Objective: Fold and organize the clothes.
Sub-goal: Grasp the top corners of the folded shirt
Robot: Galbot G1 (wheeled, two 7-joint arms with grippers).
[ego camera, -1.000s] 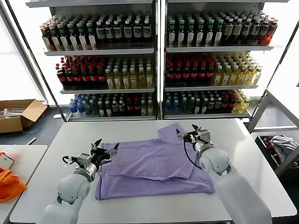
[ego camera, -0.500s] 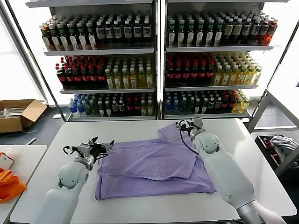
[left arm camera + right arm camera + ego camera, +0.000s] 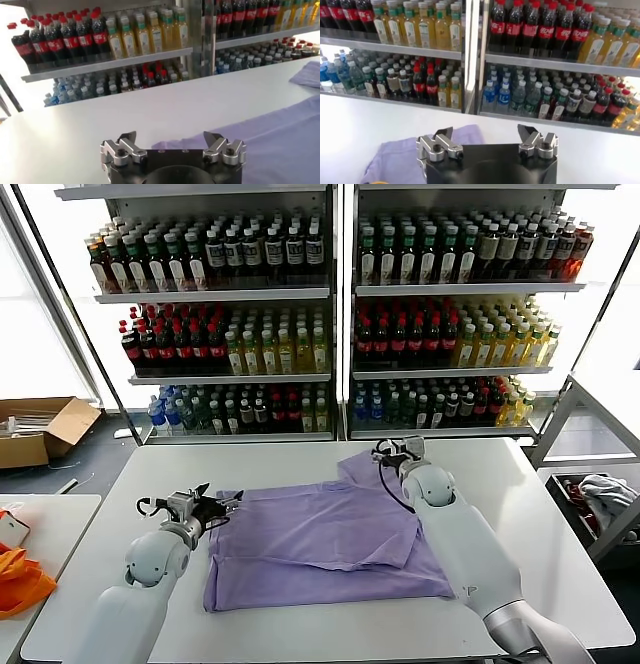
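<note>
1. White, smooth-topped rectangular table (image 3: 110,514) spans the foreground of the head view; behind it stand grey metal shelf racks (image 3: 340,324) packed with rows of bottled drinks in red, yellow, green and dark tones.
2. Lavender soft-fabric T-shirt (image 3: 320,544) lies flat near the middle of the table, partly folded: an upper layer laid over a wider lower layer, with one sleeve (image 3: 362,467) sticking out toward the shelves at the far side. Whether this is one garment or two stacked, I cannot tell from the head view.
3. Right arm reaches across the shirt's right side; the right gripper (image 3: 398,453) sits at the far edge, over or just beside the protruding sleeve. In the right wrist view its fingers (image 3: 440,145) stand wide apart with nothing between them, and the lavender sleeve cloth (image 3: 400,155) lies on the table just beyond.
4. Left gripper (image 3: 212,506) sits at the shirt's left edge, close to the far-left corner of the upper layer. Left wrist view shows its fingers (image 3: 122,147) spread wide, empty, with the purple fabric edge (image 3: 280,135) beginning just in front of them.
5. Brown cardboard box (image 3: 40,429) rests on the floor far left, well apart from the table.
6. Orange bag-like item (image 3: 20,579) lies on a side surface at lower left.
</note>
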